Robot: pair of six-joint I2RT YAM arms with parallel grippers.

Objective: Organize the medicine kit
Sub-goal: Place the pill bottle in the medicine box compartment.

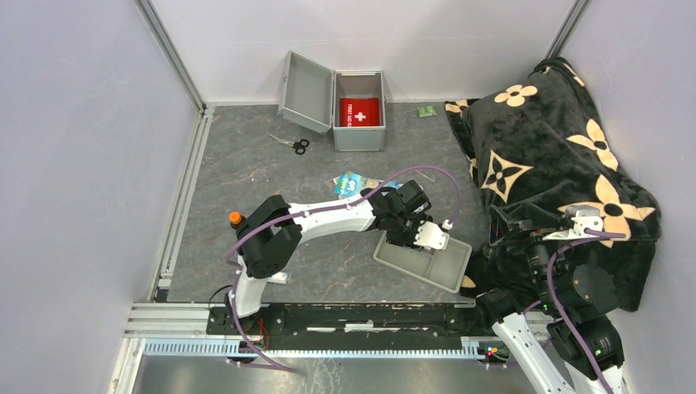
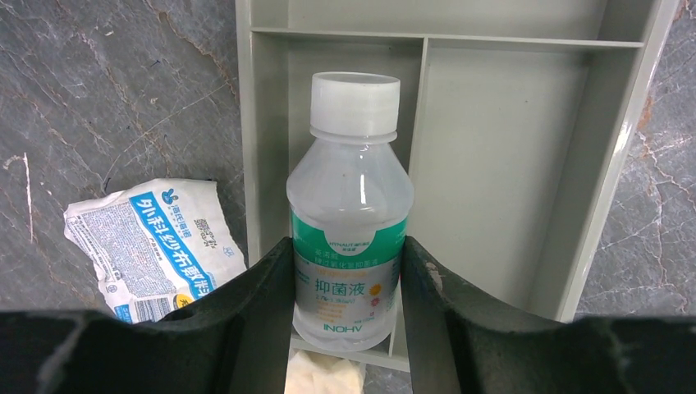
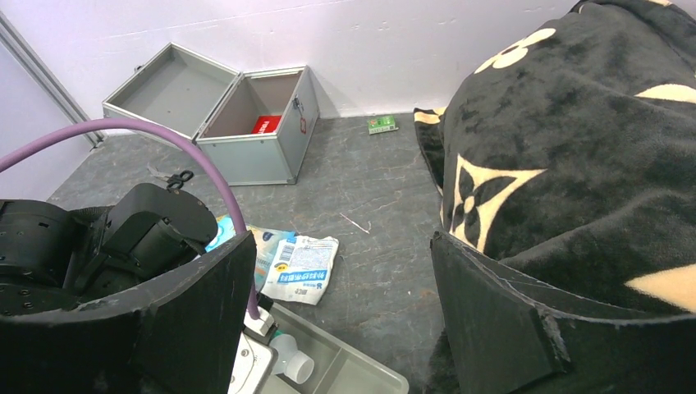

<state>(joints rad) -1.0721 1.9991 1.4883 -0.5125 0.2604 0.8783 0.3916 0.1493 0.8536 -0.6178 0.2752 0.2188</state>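
The medicine kit (image 1: pixel 359 123) is a silver-grey metal case standing open at the back, its lid (image 1: pixel 305 90) swung to the left. A red first-aid pouch (image 1: pixel 360 112) lies inside it. The kit also shows in the right wrist view (image 3: pixel 254 148). My left gripper (image 2: pixel 349 271) is shut on a clear bottle (image 2: pixel 353 189) with a white cap and a green label. It holds the bottle in the narrow left compartment of a grey divided tray (image 2: pixel 501 164). In the top view the left gripper (image 1: pixel 423 234) is over the tray (image 1: pixel 427 264). My right gripper (image 3: pixel 341 279) is open and empty beside the blanket.
A black flowered blanket (image 1: pixel 558 148) covers the right side. White and blue gauze packets (image 1: pixel 353 184) lie left of the tray and show in the left wrist view (image 2: pixel 152 246). Scissors (image 1: pixel 293 144) lie left of the kit. A small green packet (image 1: pixel 425 111) lies by the back wall.
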